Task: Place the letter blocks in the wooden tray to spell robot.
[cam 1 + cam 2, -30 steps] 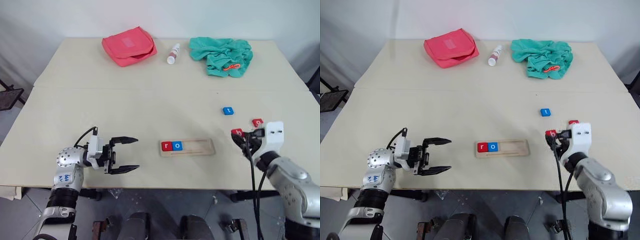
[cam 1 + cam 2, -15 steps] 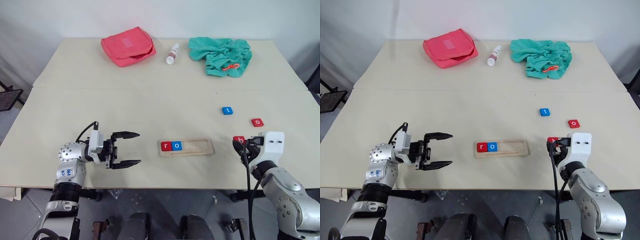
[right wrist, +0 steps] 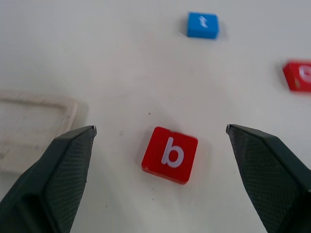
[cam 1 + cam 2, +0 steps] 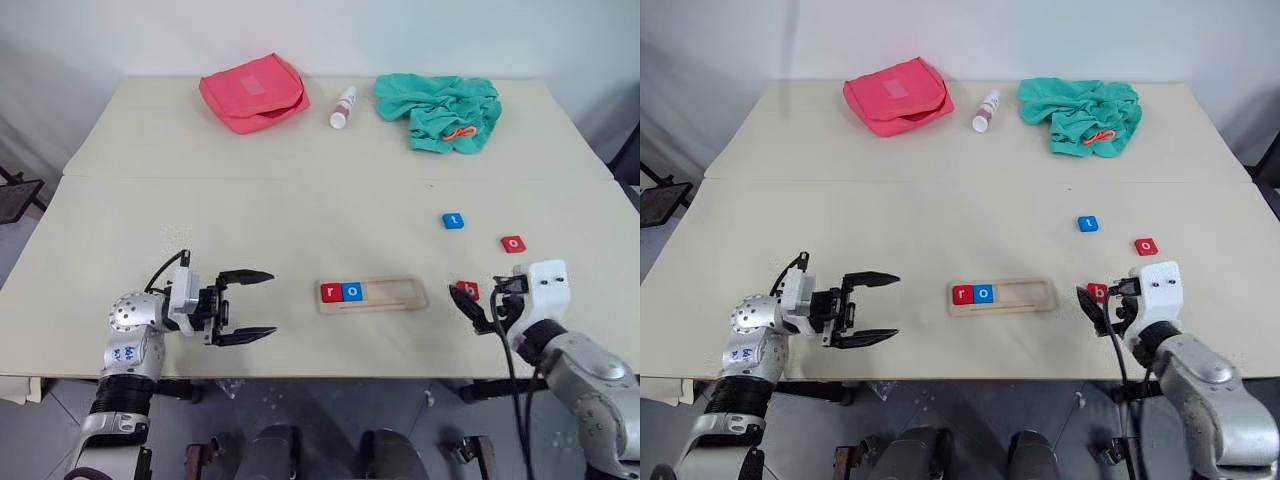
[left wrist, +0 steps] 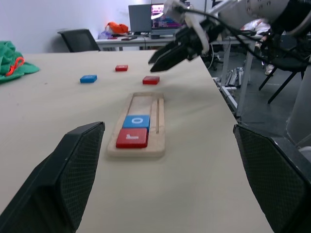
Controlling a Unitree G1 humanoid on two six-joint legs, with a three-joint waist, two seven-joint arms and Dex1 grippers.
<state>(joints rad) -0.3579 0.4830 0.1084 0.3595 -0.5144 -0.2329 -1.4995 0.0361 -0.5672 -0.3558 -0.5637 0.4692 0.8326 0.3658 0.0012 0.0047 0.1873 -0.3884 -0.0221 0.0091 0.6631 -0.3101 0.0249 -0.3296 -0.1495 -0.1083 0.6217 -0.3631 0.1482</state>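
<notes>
1. Your right gripper (image 3: 160, 133): fingers spread wide, empty, poised over the red "b" block (image 3: 170, 154) lying near the table's (image 4: 250, 200) front edge.
2. Your left gripper (image 4: 250, 306): fingers apart, empty, near the front-left edge.
3. Wooden tray (image 4: 373, 294): front centre, red "r" (image 4: 331, 292) and blue "o" (image 4: 352, 291) at its left end.
4. Blue "t" (image 4: 454, 220) and red "o" (image 4: 513, 243): loose, toward the right edge.

The table (image 4: 250, 210) bears wooden tray (image 4: 374, 294), loose letter blocks (image 4: 468, 291), pouch (image 4: 254, 91), bottle (image 4: 343, 106), cloth (image 4: 440, 111).

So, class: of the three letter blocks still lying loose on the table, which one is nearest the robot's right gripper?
The red b block, lying flat just ahead of the open right gripper. The blue t block and the other red block lie farther off.
</notes>
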